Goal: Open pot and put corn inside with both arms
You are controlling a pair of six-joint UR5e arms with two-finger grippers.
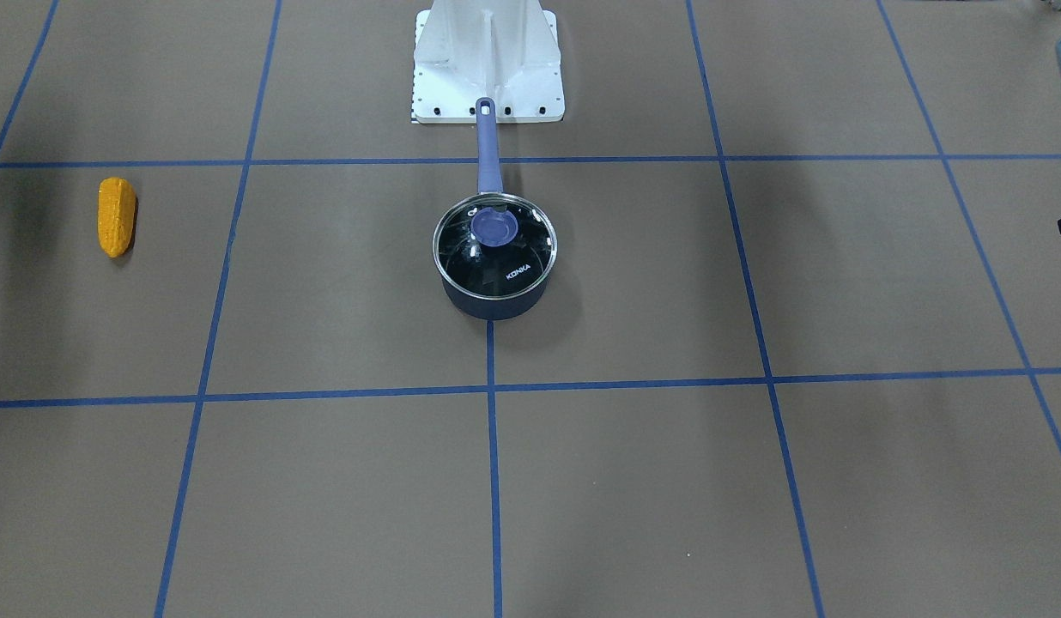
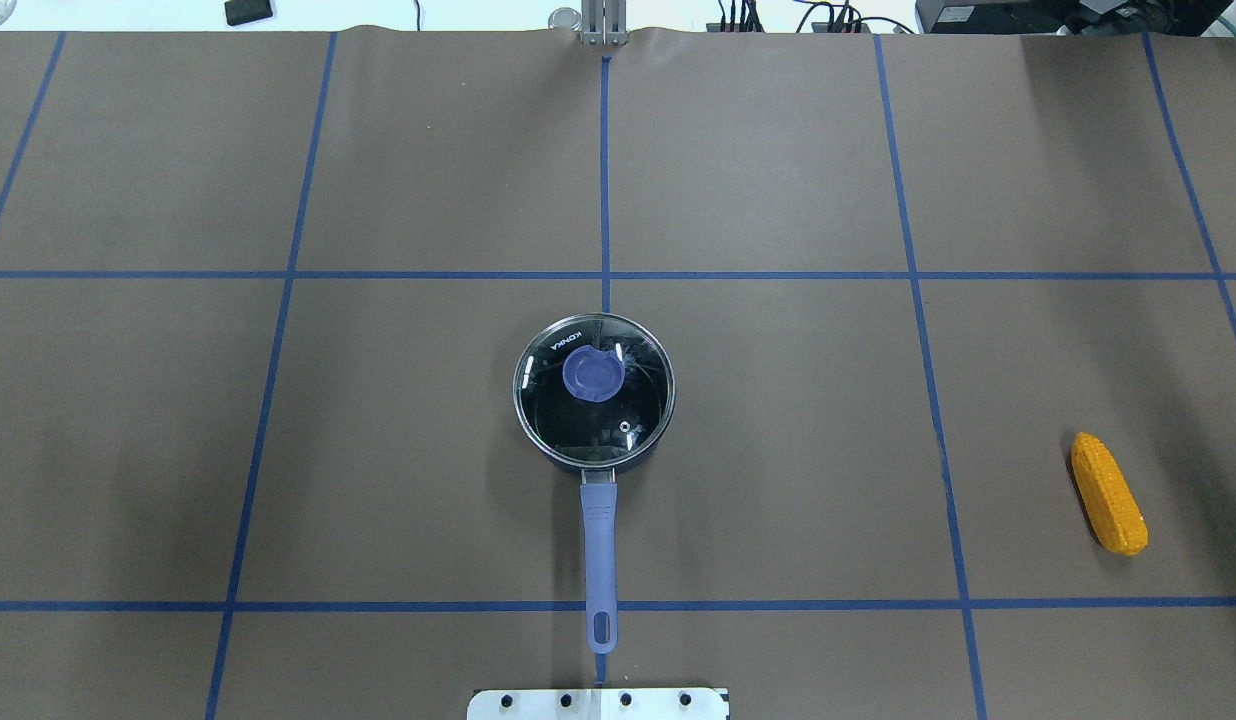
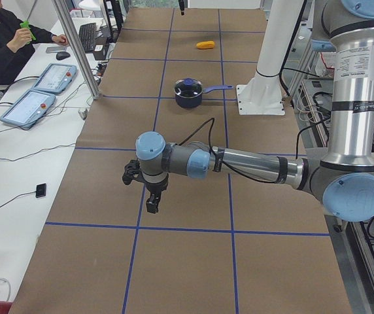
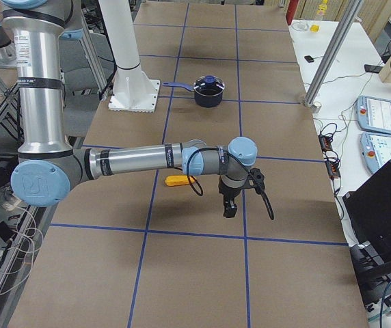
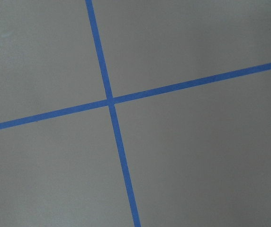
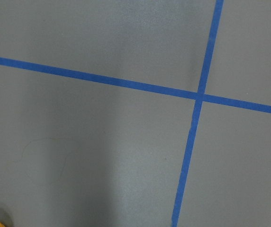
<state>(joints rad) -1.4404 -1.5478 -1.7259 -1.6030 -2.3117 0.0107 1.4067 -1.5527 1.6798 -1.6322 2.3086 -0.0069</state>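
Observation:
The pot (image 2: 599,540) stands at the table's middle, its handle pointing at the robot base, with the glass lid (image 2: 593,385) on it. It also shows in the front view (image 1: 494,300). The corn (image 2: 1108,492) lies far to the right on the table, apart from the pot; it also shows in the front view (image 1: 117,216). My left gripper (image 3: 149,196) hangs above the table's left end, far from the pot. My right gripper (image 4: 228,203) hangs above the right end, just beyond the corn (image 4: 180,180). I cannot tell whether either is open or shut.
Blue tape lines form a grid on the brown table (image 2: 778,450). The white robot base plate (image 2: 598,703) sits behind the pot handle. A person (image 3: 4,39) sits at a side desk with pendants (image 3: 46,78).

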